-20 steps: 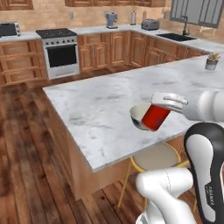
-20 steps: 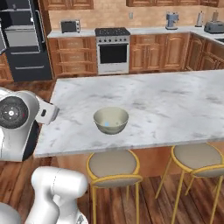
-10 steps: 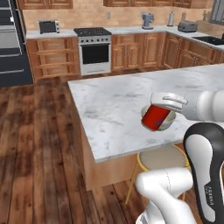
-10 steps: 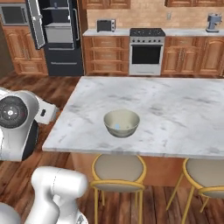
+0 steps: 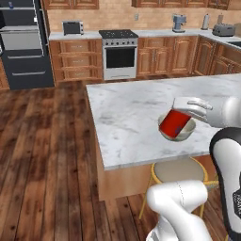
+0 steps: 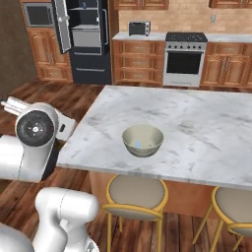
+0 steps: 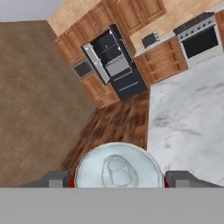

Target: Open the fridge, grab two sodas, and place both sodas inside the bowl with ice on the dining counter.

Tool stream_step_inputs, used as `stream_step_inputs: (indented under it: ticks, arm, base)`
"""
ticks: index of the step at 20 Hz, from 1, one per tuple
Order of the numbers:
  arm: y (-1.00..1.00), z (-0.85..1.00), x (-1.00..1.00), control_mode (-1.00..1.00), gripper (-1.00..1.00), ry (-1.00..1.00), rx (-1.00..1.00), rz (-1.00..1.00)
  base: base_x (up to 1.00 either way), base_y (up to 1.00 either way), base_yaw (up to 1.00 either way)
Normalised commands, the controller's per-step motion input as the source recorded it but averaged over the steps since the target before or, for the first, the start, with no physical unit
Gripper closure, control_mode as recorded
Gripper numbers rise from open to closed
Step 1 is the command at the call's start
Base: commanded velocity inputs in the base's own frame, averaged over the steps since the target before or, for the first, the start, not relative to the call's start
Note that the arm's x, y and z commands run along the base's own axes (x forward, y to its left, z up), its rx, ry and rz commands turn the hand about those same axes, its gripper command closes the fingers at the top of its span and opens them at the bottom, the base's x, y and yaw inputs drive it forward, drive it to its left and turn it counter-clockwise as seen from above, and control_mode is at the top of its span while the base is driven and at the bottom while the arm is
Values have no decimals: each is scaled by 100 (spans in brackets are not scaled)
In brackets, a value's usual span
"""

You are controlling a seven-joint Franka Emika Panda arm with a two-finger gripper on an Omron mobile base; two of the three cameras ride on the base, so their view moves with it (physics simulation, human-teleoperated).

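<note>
My gripper [image 5: 182, 117] is shut on a red soda [image 5: 172, 127], held tilted in the air. In the hand view the soda's silver top [image 7: 117, 168] sits between the two dark fingertips [image 7: 56, 178], over the wood floor just off the dining counter's [image 7: 188, 109] edge. The pale bowl [image 6: 142, 140] stands on the dining counter [image 6: 197, 123] near its front edge; in the left base view its rim [image 5: 189, 135] shows just behind the can. The black fridge [image 6: 89, 44] stands at the back wall with its left door [image 6: 61, 24] swung open, grey shelves showing inside.
A steel oven range [image 6: 183, 59] and wooden cabinets [image 6: 137, 61] line the back wall. Yellow-legged stools [image 6: 133, 194] stand under the counter's near edge. A wide stretch of wood floor [image 5: 47, 141] lies between the counter and the fridge [image 5: 23, 47].
The whole picture has shifted in both base views, so the base has moved: counter and bowl slid right and the fridge came into view. The red soda stays gripped.
</note>
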Motion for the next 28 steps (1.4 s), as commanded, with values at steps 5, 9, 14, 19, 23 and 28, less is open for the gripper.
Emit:
stream_step_inputs:
  ticks: [5,9,14,19,23,28]
  arm:
    - [-100,4,48,-100,100,7,20,-1]
    - [-90,3,64,-100,100,20,25,-17]
    - [-67,0,69,-100,100,31,28,-27]
    - [-41,-8,52,-100,100,38,25,-29]
    - [-25,-28,38,-100,100,31,10,-21]
    - [-11,-42,8,-100,100,17,0,-1]
  base:
    - [0,0,0]
    - [0,0,0]
    - [0,0,0]
    - [0,0,0]
    - [0,0,0]
    - [0,0,0]
